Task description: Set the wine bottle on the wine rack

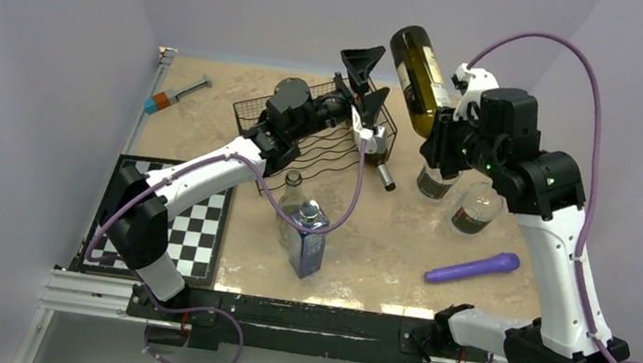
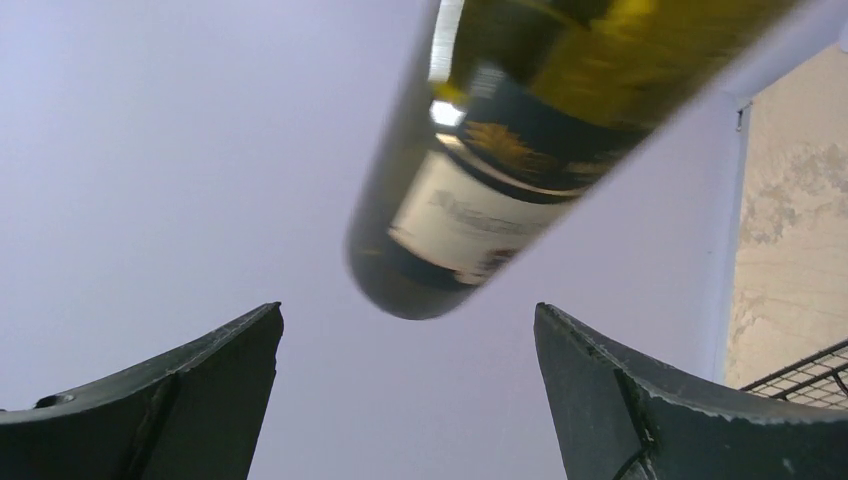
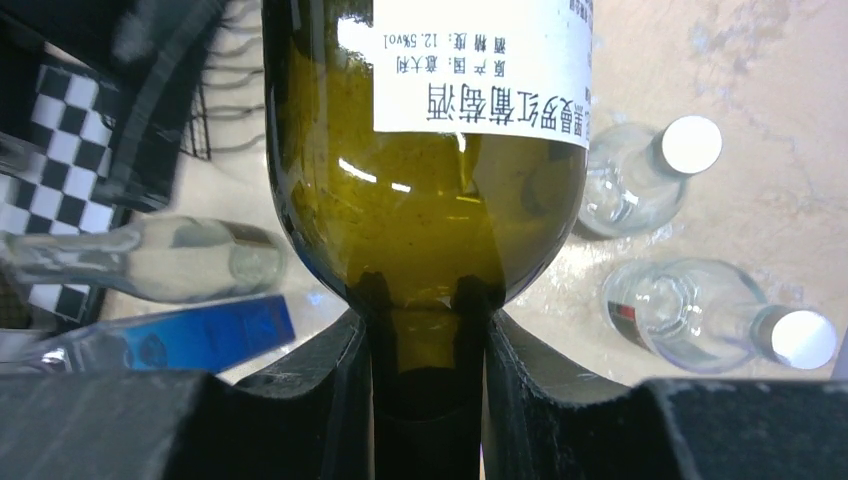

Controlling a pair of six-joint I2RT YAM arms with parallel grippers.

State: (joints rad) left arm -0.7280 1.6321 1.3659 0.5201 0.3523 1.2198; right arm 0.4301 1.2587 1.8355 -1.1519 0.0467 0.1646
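Two arms share this job, and the wine bottle (image 1: 418, 77) is up in the air between them, well clear of the table (image 1: 384, 246). The right fingers (image 3: 310, 400) are shut tight on its neck, one on each side, and hold it tilted with the base raised toward the back wall and the label facing the right wrist camera. The left fingers (image 1: 375, 104) are spread as wide as they go and hold nothing. They are lifted above the far right corner of the wine rack (image 1: 323, 140) and point up at the bottle's base, which hangs just beyond their tips in the left wrist view without touching them.

The wine rack sits on the table below and to the left of the bottle, partly covered by the left arm. Another bottle's neck (image 1: 384, 176) pokes out by the rack's near right corner, so one slot seems taken, though the arm hides its body. Two clear bottles (image 1: 473, 211) stand under the right arm, and a clear bottle (image 1: 292, 195) and a blue bottle (image 1: 307, 241) stand nearer the front.

By my judgement the lift is done and the carry to the rack, perhaps with a handover, is in hand. Next the bottle needs laying close to level and lining up with a free trough of the wavy wire. If the left fingers are to take it, they must close on the broad body before the right fingers let go of the neck.
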